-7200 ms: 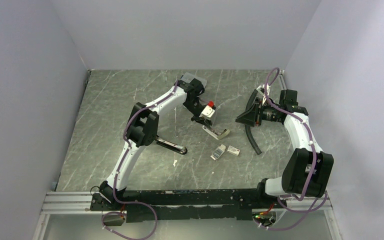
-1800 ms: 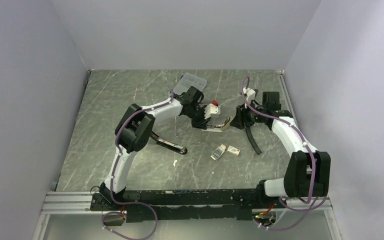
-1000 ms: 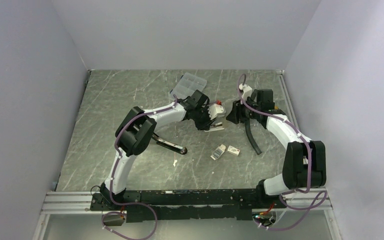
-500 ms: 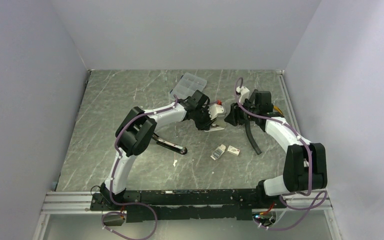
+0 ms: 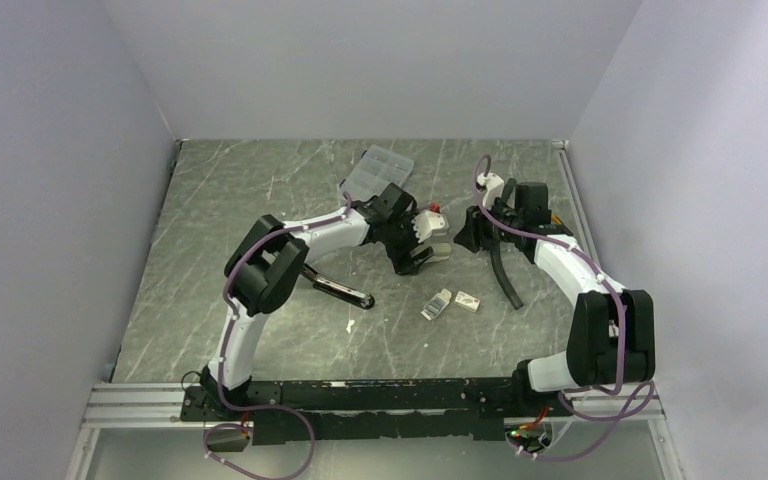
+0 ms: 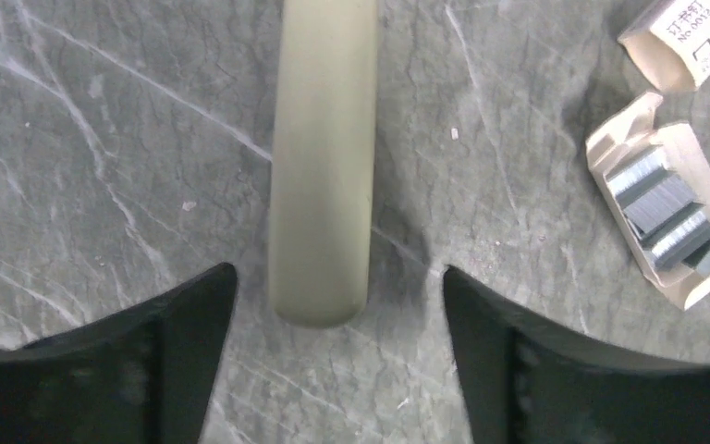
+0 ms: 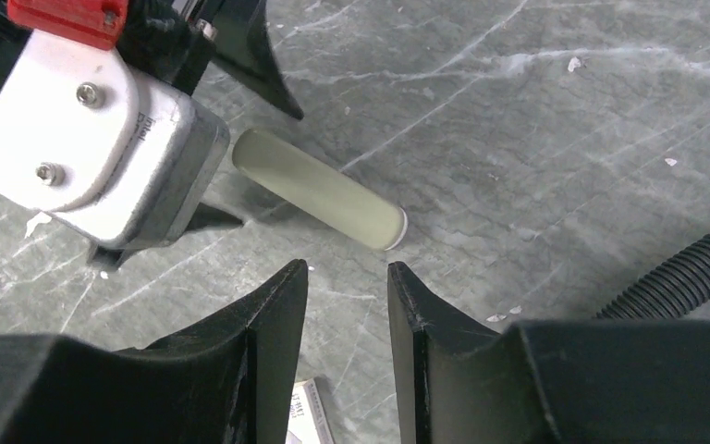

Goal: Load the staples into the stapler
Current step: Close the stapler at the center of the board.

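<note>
Just changed: a moment ago your left gripper [image 6: 337, 282] was pressing down on the stapler [image 6: 322, 157], nearly shut. Now the gripper has opened, and the cream bar lies flat on the table [image 6: 102, 139].
Left tool: jaws wide apart, one on each side of the stapler's near end. They aren't touching it and hold nothing.
Right tool: your right gripper [image 7: 347, 270] hangs just beside the stapler's other end. Its fingers are parted by a narrow gap with nothing in it.
Staples: the staples [image 6: 667, 215] sit as silvery strips in their open white tray [image 6: 693, 282], near the stapler. The sleeve [image 6: 689, 37] lies right next to the tray.
Stapler state: can't tell if the magazine is open, only the cream back shows.
What it means: looks like the stapler's been let go, but you can't tell from here how far the loading has got. Your right gripper will probably go to the stapler next.
Watch out: the black hose [image 7: 693, 268] lies close by your right gripper.
</note>
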### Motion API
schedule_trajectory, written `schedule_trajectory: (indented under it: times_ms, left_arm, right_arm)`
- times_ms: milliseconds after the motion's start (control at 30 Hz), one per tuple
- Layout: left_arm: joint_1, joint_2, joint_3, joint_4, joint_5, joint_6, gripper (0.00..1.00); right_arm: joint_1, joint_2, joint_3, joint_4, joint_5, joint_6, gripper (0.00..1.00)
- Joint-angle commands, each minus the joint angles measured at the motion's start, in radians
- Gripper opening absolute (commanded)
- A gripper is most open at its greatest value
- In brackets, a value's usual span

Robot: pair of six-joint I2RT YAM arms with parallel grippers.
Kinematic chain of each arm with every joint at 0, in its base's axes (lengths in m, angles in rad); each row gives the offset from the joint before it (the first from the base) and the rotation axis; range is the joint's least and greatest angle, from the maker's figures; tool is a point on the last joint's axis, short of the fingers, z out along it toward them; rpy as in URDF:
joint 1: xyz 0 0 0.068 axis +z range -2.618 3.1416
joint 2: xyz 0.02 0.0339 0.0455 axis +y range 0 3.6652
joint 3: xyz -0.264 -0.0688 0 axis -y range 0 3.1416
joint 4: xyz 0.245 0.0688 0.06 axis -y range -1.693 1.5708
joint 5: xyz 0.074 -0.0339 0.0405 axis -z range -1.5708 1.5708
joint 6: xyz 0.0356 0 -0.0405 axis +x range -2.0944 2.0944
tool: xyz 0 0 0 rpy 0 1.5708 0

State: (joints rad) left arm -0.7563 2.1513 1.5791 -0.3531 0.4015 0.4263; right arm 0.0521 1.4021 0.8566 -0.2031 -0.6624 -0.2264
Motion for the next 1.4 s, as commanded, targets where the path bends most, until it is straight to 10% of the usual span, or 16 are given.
schedule_trajectory:
  times_ms: [0,1367]
  left_arm:
    - [0.009,-0.088,-0.029,0.009,0.008,-0.019,0.97]
    - [0.307,-0.391,-0.215,-0.055,0.14,-0.094,0.97]
  right_arm:
    - [-0.003,-0.021,0.022,-0.013,-0.022,-0.03,0.41]
    - [0.351,0.238,0.169,0.009,0.263,-0.142,0.38]
